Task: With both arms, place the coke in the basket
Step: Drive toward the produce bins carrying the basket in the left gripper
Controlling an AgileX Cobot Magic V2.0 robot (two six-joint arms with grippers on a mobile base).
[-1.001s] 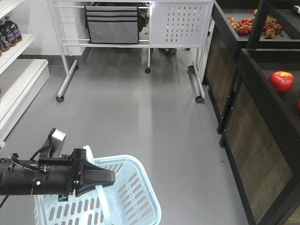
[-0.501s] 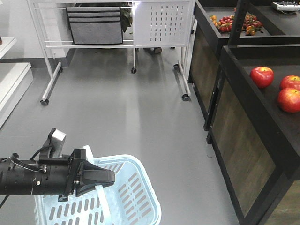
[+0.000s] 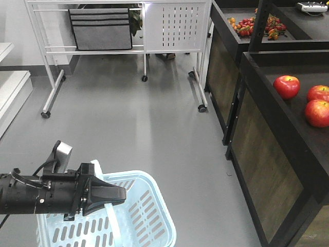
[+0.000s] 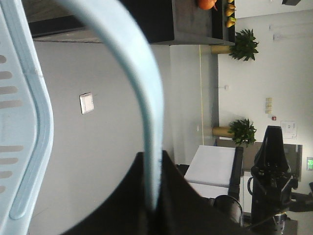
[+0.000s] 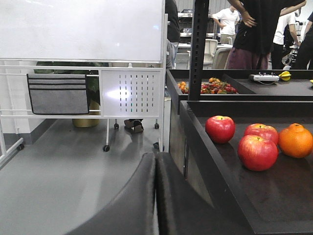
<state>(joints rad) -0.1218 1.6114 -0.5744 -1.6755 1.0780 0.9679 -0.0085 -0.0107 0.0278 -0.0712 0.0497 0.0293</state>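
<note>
Pale blue basket [image 3: 154, 216] handle [image 4: 146, 98] clamped in left gripper [image 3: 122, 194], open grey floor [image 3: 144, 123] ahead

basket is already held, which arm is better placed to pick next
Right. The left gripper is shut on the basket handle, carrying the basket. The right gripper is shut but empty, facing the fruit shelf. No coke shows yet.
</note>
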